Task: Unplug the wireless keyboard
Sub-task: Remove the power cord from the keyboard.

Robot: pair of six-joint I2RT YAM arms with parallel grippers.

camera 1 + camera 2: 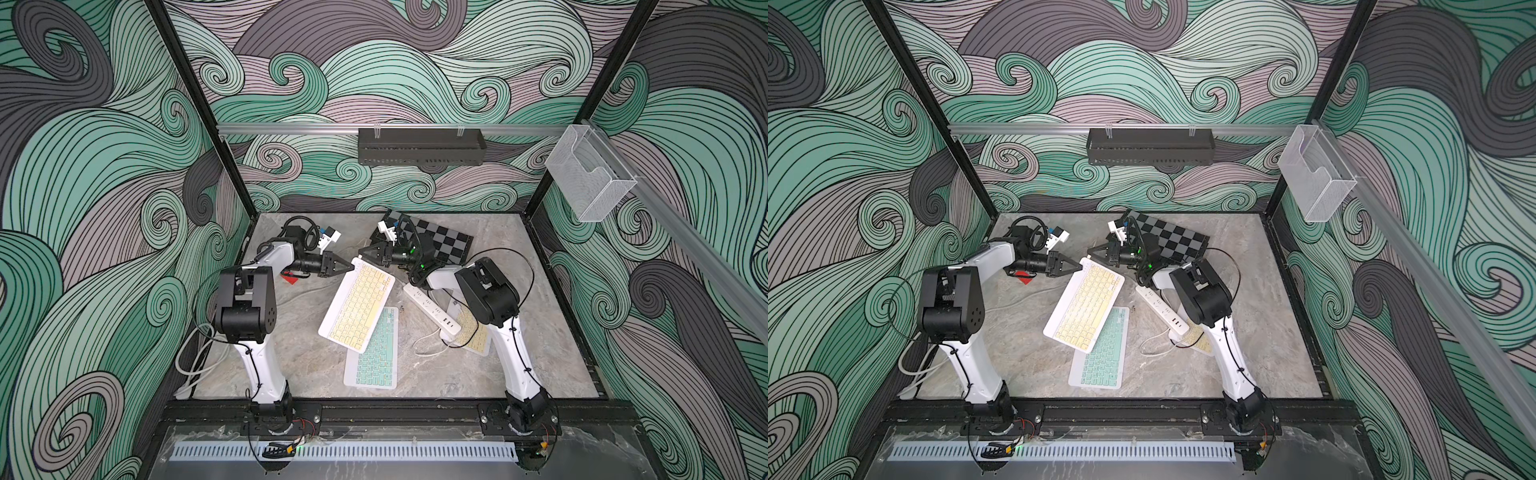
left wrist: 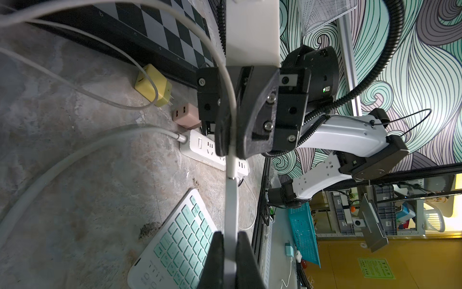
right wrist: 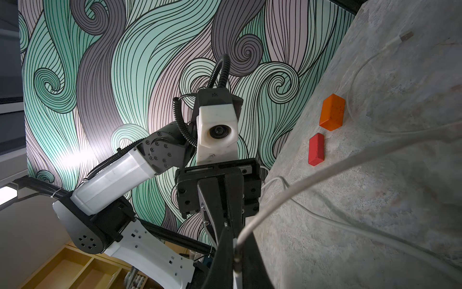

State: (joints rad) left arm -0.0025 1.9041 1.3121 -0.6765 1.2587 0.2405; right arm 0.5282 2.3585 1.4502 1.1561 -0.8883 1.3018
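We see grey table (image 1: 436, 374), chessboard (image 1: 444, 243) at back. Over mid-table yellow keyboard (image 1: 357, 307) is held in air, near end overlapping green keyboard (image 1: 376, 361). Just beside it, on right arm's side, sits power strip (image 1: 432, 309). At far corner left gripper (image 1: 352, 268) pinches yellow keyboard, pads pressed on both faces. Opposite it, right gripper (image 1: 362, 251) is clamped on white cable (image 2: 226, 82) just behind plug (image 2: 231, 166). We read plug as seated in keyboard edge.
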